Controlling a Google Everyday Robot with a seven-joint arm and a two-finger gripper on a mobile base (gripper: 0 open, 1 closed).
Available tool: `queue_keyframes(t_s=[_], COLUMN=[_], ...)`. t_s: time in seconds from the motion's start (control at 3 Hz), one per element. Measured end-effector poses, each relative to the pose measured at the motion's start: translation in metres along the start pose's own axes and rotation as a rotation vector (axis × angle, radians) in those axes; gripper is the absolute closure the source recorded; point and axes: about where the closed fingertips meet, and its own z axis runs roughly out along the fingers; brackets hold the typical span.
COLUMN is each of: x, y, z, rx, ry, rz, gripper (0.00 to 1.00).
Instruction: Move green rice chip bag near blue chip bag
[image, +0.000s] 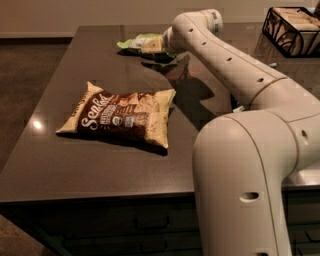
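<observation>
The green rice chip bag (136, 42) lies at the far side of the dark table (100, 170), light green with pale patches. My gripper (154, 45) is at the bag's right end, at the tip of my white arm (225, 60) that reaches across the table from the right. I cannot tell whether it touches or holds the bag. The blue chip bag is hidden behind my arm.
A large brown-and-cream "Senba" bag (120, 117) lies in the middle of the table. A black wire basket (295, 27) stands at the back right. My arm's base (245, 185) fills the front right. The table's front edge runs along the bottom.
</observation>
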Motion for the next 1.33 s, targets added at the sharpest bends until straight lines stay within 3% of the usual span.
queue_keyframes(t_s=[0.33, 1.0, 1.33], x=[0.000, 0.001, -0.005], y=[0.004, 0.003, -0.003], z=[0.009, 0.016, 0.004], rx=[-0.003, 0.007, 0.025], ry=[0.011, 0.026, 0.007], rz=[-0.011, -0.010, -0.003], gripper=[0.16, 0.62, 0.87])
